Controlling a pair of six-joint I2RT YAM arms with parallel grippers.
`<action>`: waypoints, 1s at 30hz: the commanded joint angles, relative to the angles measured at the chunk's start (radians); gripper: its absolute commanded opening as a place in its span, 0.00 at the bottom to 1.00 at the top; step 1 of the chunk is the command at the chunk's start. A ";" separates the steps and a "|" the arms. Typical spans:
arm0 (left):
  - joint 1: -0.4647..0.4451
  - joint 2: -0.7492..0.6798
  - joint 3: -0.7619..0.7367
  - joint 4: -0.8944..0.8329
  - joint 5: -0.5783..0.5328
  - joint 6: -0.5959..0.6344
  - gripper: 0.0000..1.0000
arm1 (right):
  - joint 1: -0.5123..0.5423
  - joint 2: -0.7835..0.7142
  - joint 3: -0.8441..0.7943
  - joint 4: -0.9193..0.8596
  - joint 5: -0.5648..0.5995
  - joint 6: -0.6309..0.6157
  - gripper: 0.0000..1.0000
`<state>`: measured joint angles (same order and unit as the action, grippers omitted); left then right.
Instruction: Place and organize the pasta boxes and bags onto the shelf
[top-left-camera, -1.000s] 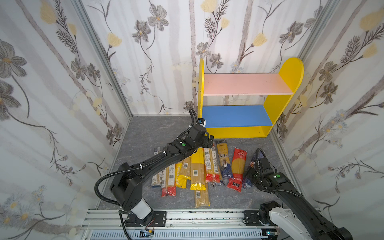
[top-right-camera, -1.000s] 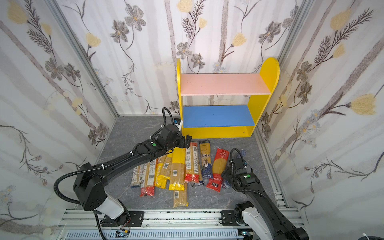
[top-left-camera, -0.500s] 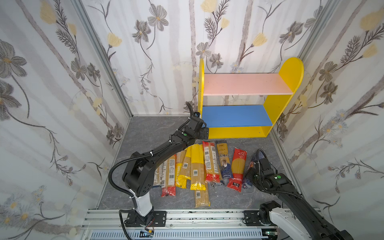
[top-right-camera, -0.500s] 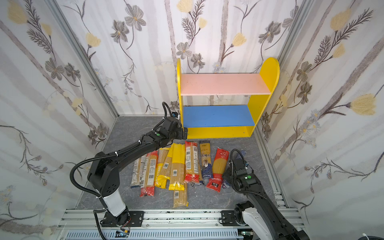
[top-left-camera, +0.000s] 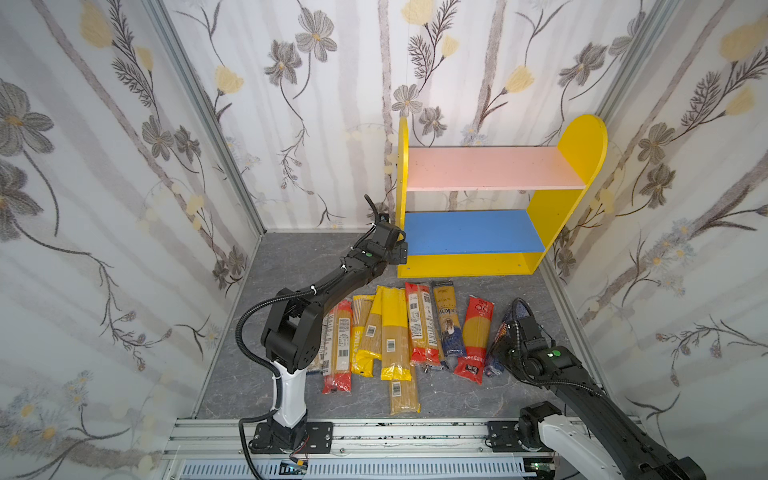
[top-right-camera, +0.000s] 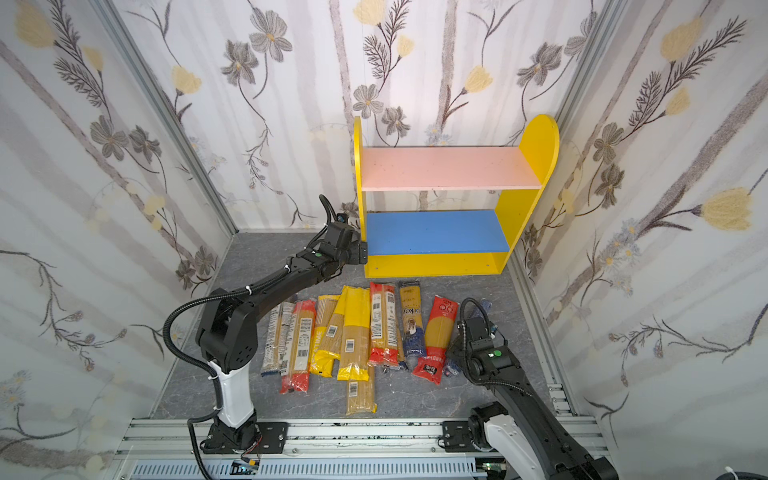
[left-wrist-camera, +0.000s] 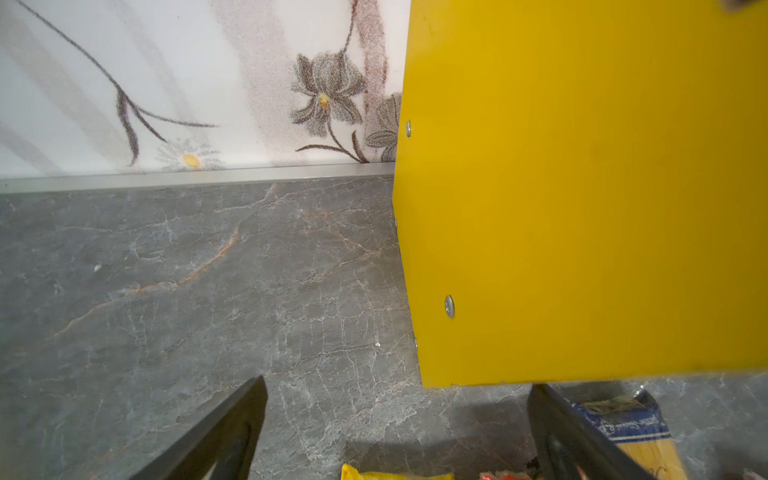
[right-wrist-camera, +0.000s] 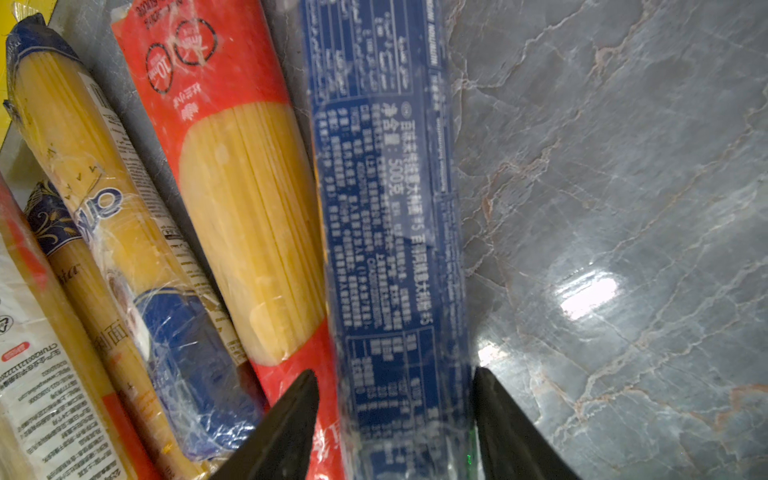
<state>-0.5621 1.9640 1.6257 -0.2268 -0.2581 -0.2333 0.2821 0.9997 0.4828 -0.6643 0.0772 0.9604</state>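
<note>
Pasta packets (top-left-camera: 392, 332) are all lying on the table (top-left-camera: 291, 257); the shelf (top-left-camera: 490, 166) is being judged unfilled. A dark blue packet (right-wrist-camera: 386, 208) is being straddled by the half-open right jaws, grip unclear. Left jaws are being held wide, empty, the shelf's side panel (left-wrist-camera: 582, 187) just ahead.

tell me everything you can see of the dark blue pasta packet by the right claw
The dark blue pasta packet is long and narrow, wrapped in glossy plastic printed with white text panels, some Chinese. It lies on the grey marbled floor at the right end of the row, against the red packet. The right claw straddles one end; whether it grips yet is unclear.
</note>
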 joint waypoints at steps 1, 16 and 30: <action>0.020 0.022 0.037 0.026 -0.055 0.012 0.99 | 0.001 0.017 0.018 0.052 0.015 0.012 0.56; 0.077 0.023 0.074 0.021 0.010 0.064 1.00 | -0.001 0.087 0.064 0.022 0.005 -0.012 0.62; 0.047 -0.303 -0.244 0.021 -0.003 0.020 1.00 | 0.004 0.124 -0.006 0.057 -0.020 -0.014 0.67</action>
<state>-0.5133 1.7042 1.4105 -0.2150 -0.2394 -0.1886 0.2840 1.1049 0.4763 -0.6525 0.0505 0.9489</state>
